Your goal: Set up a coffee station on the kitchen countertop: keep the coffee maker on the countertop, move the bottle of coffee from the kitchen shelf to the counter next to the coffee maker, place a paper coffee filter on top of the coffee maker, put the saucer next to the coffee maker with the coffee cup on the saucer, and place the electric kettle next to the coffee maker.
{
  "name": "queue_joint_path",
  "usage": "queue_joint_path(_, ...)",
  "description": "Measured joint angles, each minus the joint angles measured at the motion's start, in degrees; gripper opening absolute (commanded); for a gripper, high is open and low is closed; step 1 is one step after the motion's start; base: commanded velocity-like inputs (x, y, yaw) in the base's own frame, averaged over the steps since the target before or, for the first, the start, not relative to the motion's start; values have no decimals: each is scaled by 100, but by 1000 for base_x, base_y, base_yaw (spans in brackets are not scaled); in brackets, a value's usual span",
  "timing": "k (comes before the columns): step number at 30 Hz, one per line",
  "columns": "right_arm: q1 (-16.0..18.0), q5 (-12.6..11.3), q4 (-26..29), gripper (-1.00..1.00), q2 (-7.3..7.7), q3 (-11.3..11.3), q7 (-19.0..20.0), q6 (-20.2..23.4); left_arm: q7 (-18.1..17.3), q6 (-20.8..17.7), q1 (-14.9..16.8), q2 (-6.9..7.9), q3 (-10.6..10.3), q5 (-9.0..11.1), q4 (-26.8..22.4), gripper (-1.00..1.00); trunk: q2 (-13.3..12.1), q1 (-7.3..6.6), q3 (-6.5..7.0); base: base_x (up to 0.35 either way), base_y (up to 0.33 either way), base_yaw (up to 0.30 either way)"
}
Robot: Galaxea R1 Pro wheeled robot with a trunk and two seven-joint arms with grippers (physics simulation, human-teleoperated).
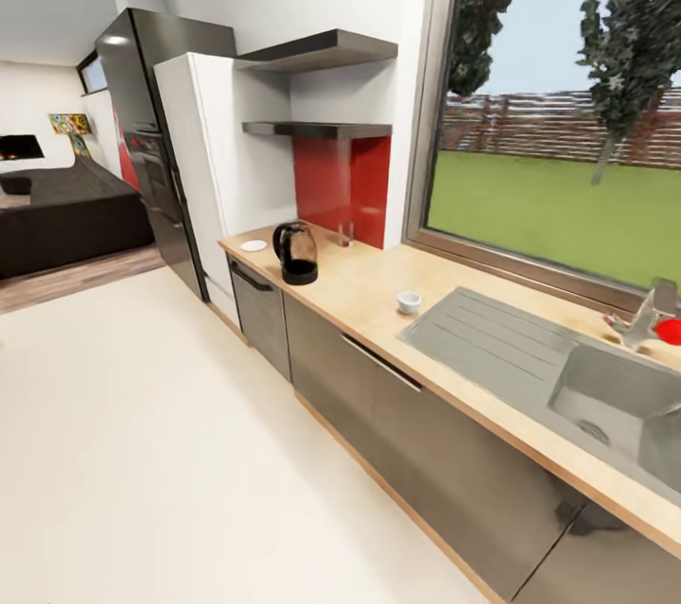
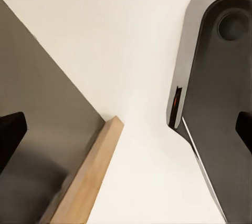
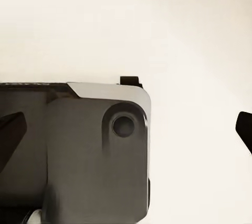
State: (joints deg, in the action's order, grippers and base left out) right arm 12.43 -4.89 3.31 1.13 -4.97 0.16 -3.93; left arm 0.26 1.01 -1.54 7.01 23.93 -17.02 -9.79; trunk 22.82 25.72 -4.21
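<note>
Head view: long light wood-grain countertop (image 1: 374, 287) over grey cabinet fronts. Electric kettle (image 1: 297, 253), clear glass dome w/ black handle and base, stands near its far end. Flat white saucer (image 1: 253, 246) lies just beyond it by the countertop edge. Small white coffee cup (image 1: 409, 302) sits apart, near the steel sink (image 1: 605, 401). Two thin dark kitchen shelf (image 1: 322, 128) slabs on the wall above a glossy red panel.

Left wrist: left claw (image 2: 126, 132) wide open, holds nothing, above pale floor; wood edge and robot base (image 2: 218, 103) below.

Right wrist: right claw (image 3: 128, 129) spread wide, empty, over the dark base.
</note>
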Motion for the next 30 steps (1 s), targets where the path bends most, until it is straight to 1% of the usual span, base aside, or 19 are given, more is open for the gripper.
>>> queue_joint_path(13, 0, 2, 0, 100, -5, -7, 0, 0, 4, 2, 4, 39, -5, -7, 0, 100, -1, 1, -34, 312, 107, 271)
queue_joint_path(24, 0, 4, -1, 100, -4, -1, 0, -1, 13, 2, 5, 5, -6, -14, 1, 100, 0, 3, -64, 36, 13, 271)
queue_joint_path(30, 0, 3, 0, 100, -6, -2, 0, -1, 12, 2, 4, -2, -5, -8, 0, 100, 0, 0, -80, 229, 0, 272)
